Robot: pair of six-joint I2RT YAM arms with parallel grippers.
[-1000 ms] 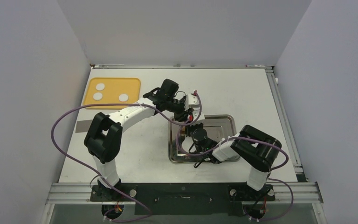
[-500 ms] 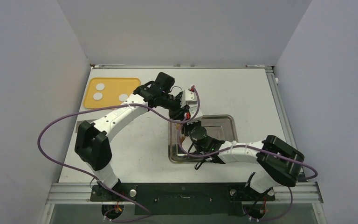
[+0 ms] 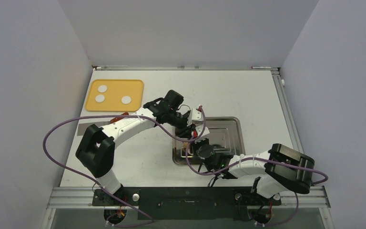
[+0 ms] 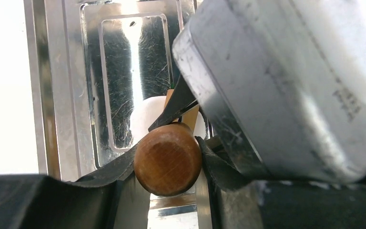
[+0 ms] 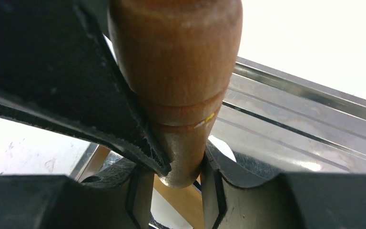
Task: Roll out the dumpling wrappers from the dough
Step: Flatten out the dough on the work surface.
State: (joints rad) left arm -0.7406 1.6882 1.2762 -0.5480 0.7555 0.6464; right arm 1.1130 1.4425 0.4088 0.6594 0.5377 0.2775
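Note:
Both grippers hold one wooden rolling pin (image 3: pixel 187 144) over the left part of the metal tray (image 3: pixel 228 125). My left gripper (image 4: pixel 169 148) is shut on one round handle end (image 4: pixel 167 162). My right gripper (image 5: pixel 177 177) is shut on the narrow lower end of the same handle (image 5: pixel 176 86). A white piece of dough (image 4: pixel 147 114) lies in the tray under the pin, also showing in the right wrist view (image 5: pixel 222 149). It is mostly hidden, so I cannot tell how flat it is. Three small white dough lumps (image 3: pixel 103 88) (image 3: pixel 100 98) (image 3: pixel 126 99) sit on the yellow tray (image 3: pixel 116 86) at the far left.
A grey strip (image 3: pixel 83 129) lies on the white table left of the left arm. A small red-orange thing (image 3: pixel 120 115) shows by the left forearm. Purple cables loop beside both arms. Walls close the table on three sides.
Both grippers have moved the rolling pin toward the near side of the metal tray. The right arm has moved toward the near side, and the left arm has followed.

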